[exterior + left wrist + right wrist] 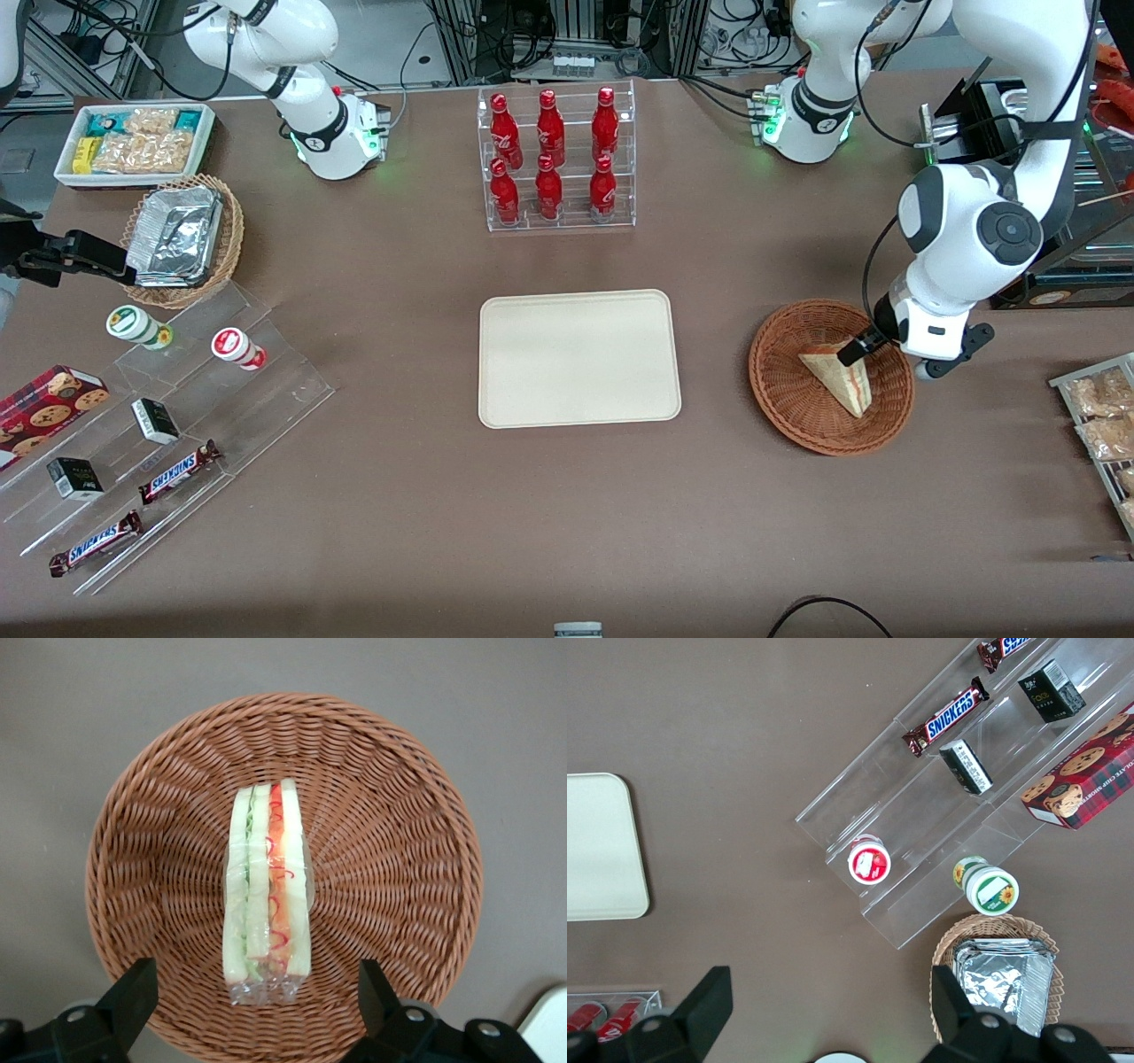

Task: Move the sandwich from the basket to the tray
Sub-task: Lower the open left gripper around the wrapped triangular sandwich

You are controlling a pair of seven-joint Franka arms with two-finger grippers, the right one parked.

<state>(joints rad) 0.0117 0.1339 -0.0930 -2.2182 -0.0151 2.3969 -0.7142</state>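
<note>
One sandwich (267, 890) in one basket (407, 859); one tray (579, 358) alongside.
Hand (257, 992) spread wide above sandwich, holding nothing.

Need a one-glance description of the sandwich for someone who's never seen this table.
Find the cream tray mid-table; toward the working arm's end sits a reddish-brown wicker basket. Lying in it, under the open hand, is the sandwich: the only pale, clear-wrapped wedge with red and green filling.

We read only "SNICKERS", on two chocolate bars (180, 470) (96, 543) lying on the clear acrylic display steps (177, 434).
</note>
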